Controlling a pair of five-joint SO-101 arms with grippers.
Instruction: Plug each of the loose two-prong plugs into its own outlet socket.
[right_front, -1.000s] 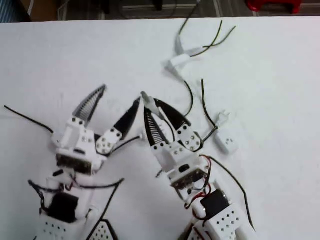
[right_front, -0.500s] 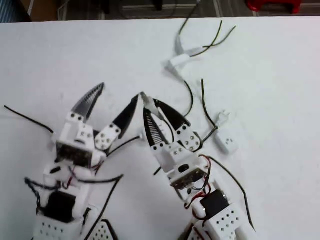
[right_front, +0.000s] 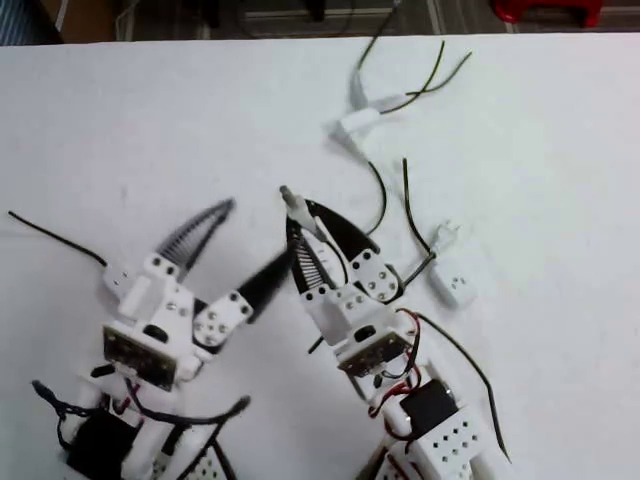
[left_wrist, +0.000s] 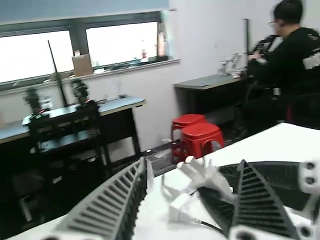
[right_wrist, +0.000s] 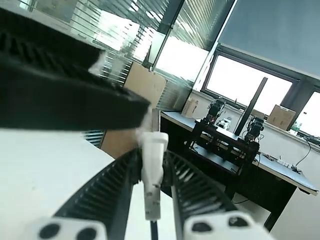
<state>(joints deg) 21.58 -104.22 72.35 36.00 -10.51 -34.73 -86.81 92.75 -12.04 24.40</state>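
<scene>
**Right arm's got a plug, left one's moving**

On the desk (right_front: 520, 120), the left gripper (right_front: 260, 232) moves with its fingers spread wide, probably ready to help. The right gripper (right_front: 302, 215) pinches a white plug (right_front: 293, 200) up off the surface. Its likely outlet socket (right_front: 455, 283) lies near that arm.

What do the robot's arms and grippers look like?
The left gripper and right gripper have white plastic bodies with round screws and long, pointed black fingers, ribbed inside. Thin red and black wires loop lower down the arms.
</scene>
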